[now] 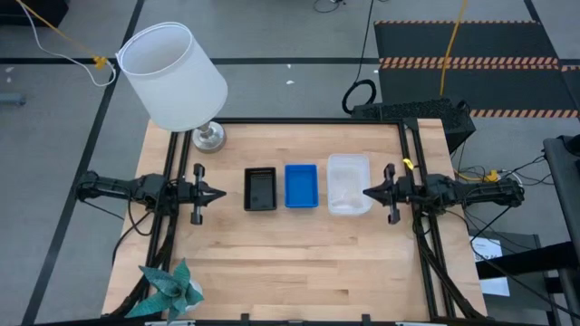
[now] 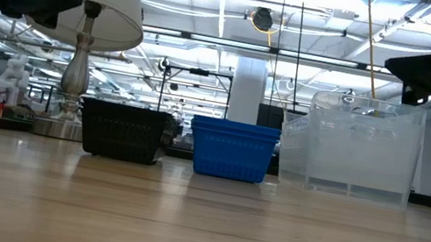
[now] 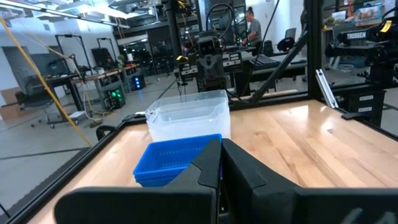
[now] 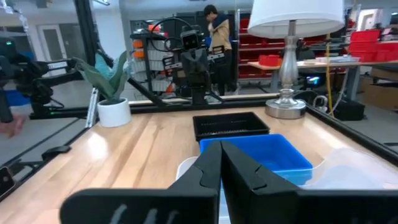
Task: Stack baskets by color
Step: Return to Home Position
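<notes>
On the desk, middle row: blue basket stack. Black basket stack sits just beside it toward the left arm, clear basket stack just beside it toward the right arm, with small gaps between. Left claw beyond the black stack, raised, fingers pinched together, empty. Right claw raised over the clear stack's outer edge, fingers likewise closed, empty.
</notes>
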